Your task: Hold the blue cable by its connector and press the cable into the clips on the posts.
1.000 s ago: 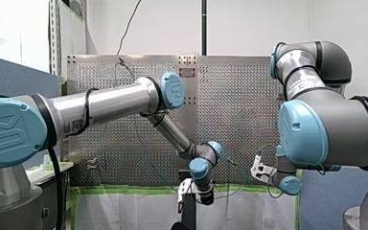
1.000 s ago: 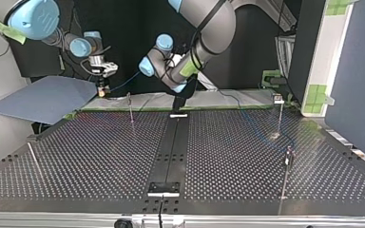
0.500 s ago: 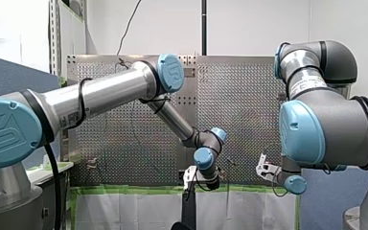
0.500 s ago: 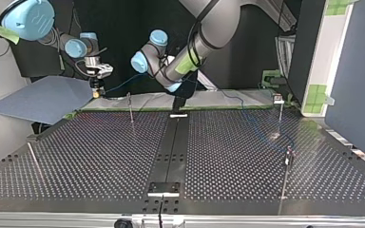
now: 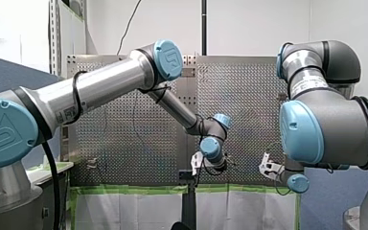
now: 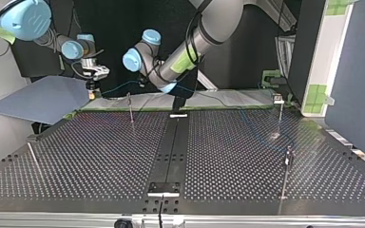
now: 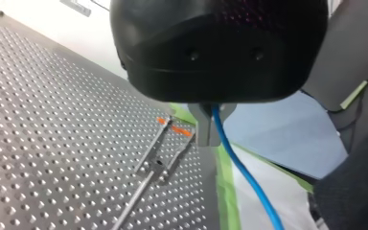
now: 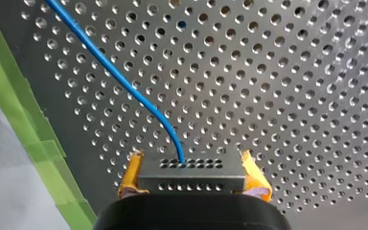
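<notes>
Since the second before, my left arm [image 5: 100,88] had swung its wrist toward the front view's right, nearer my right arm [image 5: 326,129]. One blue cable [image 7: 242,172] ran through the left jaws, which were narrowed around it. The right jaws clamped its single connector [image 8: 191,170] near the tabletop [image 6: 100,156] far edge. Four posts [image 6: 130,108] stood well apart, with open tabletop between them.

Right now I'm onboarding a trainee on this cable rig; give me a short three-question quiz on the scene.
1. True or false: the yellow pads of my right gripper clamp the dark connector block.
2. What runs between the metal fingers of my left gripper? A thin blue cable; B red rope; C steel chain.
3. Fill in: the slim metal post stands on the ____ table.
Key: true; A; perforated.
</notes>
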Robot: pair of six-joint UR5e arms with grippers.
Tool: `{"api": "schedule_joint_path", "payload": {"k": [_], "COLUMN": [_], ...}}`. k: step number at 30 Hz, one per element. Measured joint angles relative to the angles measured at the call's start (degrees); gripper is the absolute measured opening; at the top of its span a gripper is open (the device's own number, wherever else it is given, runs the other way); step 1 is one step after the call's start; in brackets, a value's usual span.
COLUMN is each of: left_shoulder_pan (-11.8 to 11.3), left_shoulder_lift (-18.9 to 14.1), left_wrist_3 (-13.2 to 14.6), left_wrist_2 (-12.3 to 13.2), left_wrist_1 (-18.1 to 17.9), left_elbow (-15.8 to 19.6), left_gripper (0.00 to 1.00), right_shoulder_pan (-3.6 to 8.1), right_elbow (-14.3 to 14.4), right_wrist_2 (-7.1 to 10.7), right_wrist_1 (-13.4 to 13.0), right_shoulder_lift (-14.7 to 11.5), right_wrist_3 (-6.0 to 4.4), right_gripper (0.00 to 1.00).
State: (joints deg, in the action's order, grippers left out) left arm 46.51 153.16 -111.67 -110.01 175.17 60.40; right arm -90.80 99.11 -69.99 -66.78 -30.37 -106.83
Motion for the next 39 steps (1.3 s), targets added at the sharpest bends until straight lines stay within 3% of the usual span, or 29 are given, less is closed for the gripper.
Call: {"api": "schedule_joint_path", "payload": {"k": [9,15,25,33,39], "left_shoulder_pan": [0.1,-0.3,-0.5,-1.0,-1.4], "left_shoulder_lift": [0.0,0.0,0.9,1.0,2.7], "left_wrist_3": [-0.1,-0.9,-1.1,-1.2,-1.4], "left_wrist_2": [0.2,0.4,0.1,-0.6,-0.9], "left_wrist_1": [-4.7,-7.7,-12.5,-16.4,-19.5], "left_elbow": [1.6,4.1,6.3,6.3,4.9], "left_gripper": [0.00,0.00,0.00,0.00,0.00], "right_shoulder_pan": [0.82,0.97,0.89,1.28,2.10], "right_elbow": [-0.2,-0.2,-0.1,-0.1,-0.2], "right_wrist_2": [-0.11,0.22,3.50,4.23,4.45], "right_wrist_1": [-0.1,-1.7,-6.3,-9.8,-12.5], "right_shoulder_lift": [0.0,0.1,1.8,2.0,2.0], "right_wrist_3": [-0.44,-0.84,-0.36,-0.36,-0.99], "right_gripper": [0.00,0.00,0.00,0.00,0.00]}}
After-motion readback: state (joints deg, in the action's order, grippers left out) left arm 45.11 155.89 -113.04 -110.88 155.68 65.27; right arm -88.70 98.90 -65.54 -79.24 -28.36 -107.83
